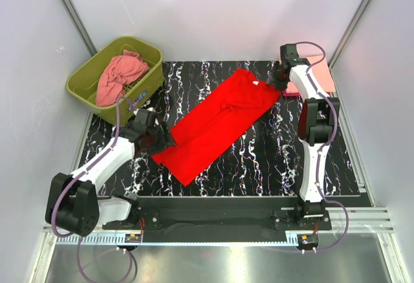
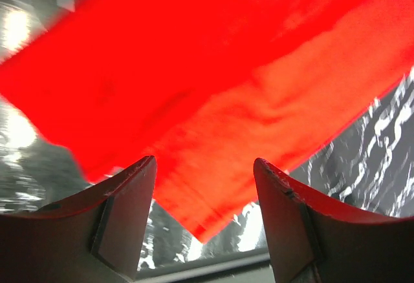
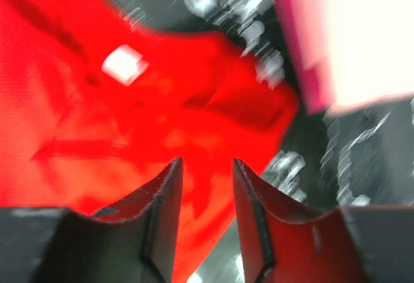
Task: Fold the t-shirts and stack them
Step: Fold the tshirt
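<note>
Red t-shirt (image 1: 217, 125) (diagonal) between left gripper (image 1: 162, 142); right gripper (image 1: 275, 80)

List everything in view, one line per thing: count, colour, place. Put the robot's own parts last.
bright red cloth t-shirt: one, red, lying diagonally across the middle of the table
olive-green plastic tub: one, olive green, far left corner
dusty salmon-pink cloth t-shirt: one, salmon pink, bunched inside the tub
pale peach folded t-shirt: one, peach, far right, on top of the magenta one
magenta folded t-shirt: one, magenta, under the peach one, only its edge showing
black marbled table top: one, black with white veins, under everything
robot arms: two, white and black, left and right
left gripper: one, dark, open at the red shirt's near left end
right gripper: one, dark, open over the red shirt's far end
</note>
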`<move>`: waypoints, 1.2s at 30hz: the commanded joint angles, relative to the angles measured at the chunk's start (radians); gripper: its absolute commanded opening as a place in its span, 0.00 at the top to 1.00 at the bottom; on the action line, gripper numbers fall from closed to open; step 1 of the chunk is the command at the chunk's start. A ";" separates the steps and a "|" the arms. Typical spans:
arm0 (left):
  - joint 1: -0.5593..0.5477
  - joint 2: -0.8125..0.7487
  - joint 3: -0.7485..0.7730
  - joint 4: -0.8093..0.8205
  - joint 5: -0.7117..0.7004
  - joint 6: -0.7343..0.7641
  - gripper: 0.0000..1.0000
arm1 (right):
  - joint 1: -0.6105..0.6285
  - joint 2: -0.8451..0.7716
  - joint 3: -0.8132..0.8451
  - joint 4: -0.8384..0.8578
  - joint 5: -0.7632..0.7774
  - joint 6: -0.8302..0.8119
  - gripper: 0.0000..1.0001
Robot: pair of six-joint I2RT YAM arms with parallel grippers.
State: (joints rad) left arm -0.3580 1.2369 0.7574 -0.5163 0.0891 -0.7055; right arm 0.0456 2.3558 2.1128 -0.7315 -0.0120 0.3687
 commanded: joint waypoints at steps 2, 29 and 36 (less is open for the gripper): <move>0.074 -0.007 0.014 -0.013 0.018 0.112 0.33 | 0.097 -0.185 -0.114 -0.016 -0.002 0.151 0.53; 0.165 0.386 0.131 0.085 0.074 0.015 0.34 | 0.343 -0.251 -0.435 0.072 0.066 0.213 0.59; 0.165 0.259 -0.013 0.076 -0.057 -0.029 0.34 | 0.271 -0.358 -0.543 0.110 0.069 0.179 0.58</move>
State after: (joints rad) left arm -0.1932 1.5570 0.8314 -0.3962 0.1226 -0.7002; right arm 0.3649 2.0918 1.5990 -0.6548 0.0181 0.5865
